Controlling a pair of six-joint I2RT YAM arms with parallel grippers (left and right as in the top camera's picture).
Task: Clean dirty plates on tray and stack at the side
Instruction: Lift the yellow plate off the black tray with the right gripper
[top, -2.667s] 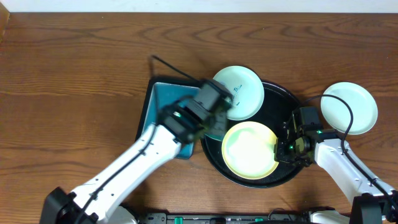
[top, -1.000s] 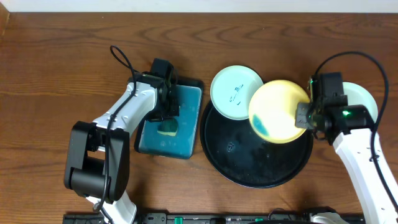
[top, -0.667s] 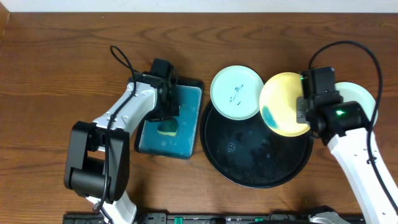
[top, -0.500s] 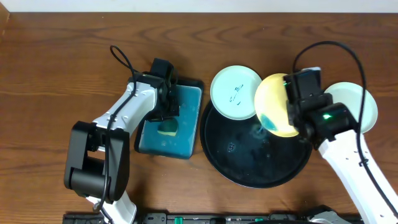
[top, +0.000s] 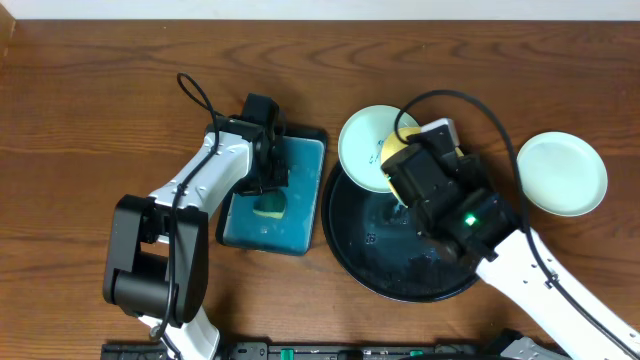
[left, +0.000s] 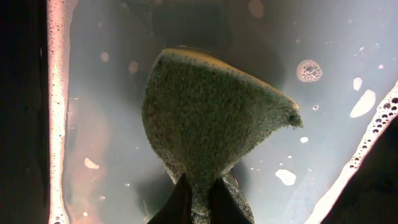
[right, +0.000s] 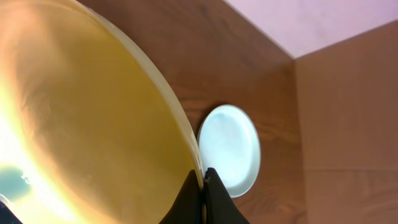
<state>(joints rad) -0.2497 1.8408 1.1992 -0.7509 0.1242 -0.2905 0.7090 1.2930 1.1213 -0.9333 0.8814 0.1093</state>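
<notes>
One yellow plate, rim in right claw

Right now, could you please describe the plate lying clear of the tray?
Find the big round black tray. Right of it, on bare wood, lies a pale mint plate. Unlike the other mint plate overlapping the tray's rim, it sits alone.

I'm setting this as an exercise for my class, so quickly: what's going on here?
The left gripper is shut on a sponge in the teal tray's soapy water. The right gripper is shut on the yellow plate's rim, holding it over the black tray. One mint plate overlaps that tray's far-left rim; a second mint plate lies on the table to the right.
</notes>
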